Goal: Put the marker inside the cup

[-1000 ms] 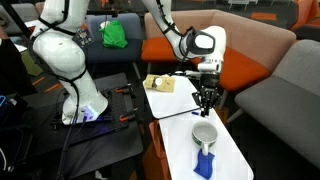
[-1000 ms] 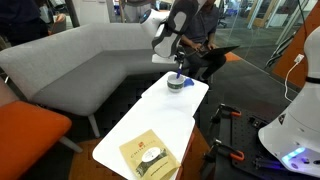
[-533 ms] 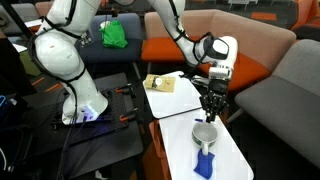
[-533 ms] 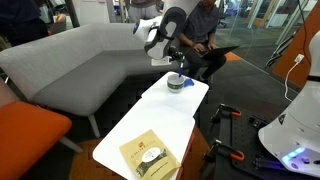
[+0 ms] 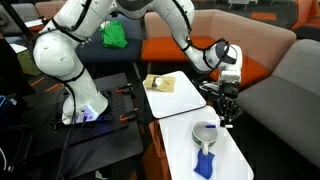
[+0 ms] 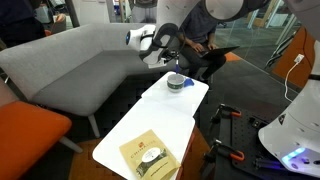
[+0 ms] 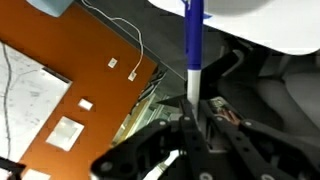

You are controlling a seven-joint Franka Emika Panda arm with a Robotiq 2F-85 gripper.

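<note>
Wrist view: the gripper is pinching the marker between its fingers, the jaws drawn in to the width of the thin stick. The marker is jutting straight out past the fingertips, with its blue end farthest from the grip.
Marker's place: it is hanging in the air in that grip, touching neither the table nor the cup.
Arm's place: in an exterior view the gripper is hovering near the cup but off to one side, toward the table edge that faces the grey sofa, not above the cup's mouth. The marker is small but can be made out there.
Cup: it is standing upright on the white table with its mouth open, a bright blue object lying just beside it. In an exterior view the cup is sitting at the far end of the tabletop.
Step in hand: by my reading, the pick-up is done and the carry to the cup is under way; the drop is not yet made.
Next move: it is likely calling for a sideways shift until the marker's free end is pointing into the cup's inside. After that would come a short descent past the thick rim, and only then a parting of the jaws.
</note>
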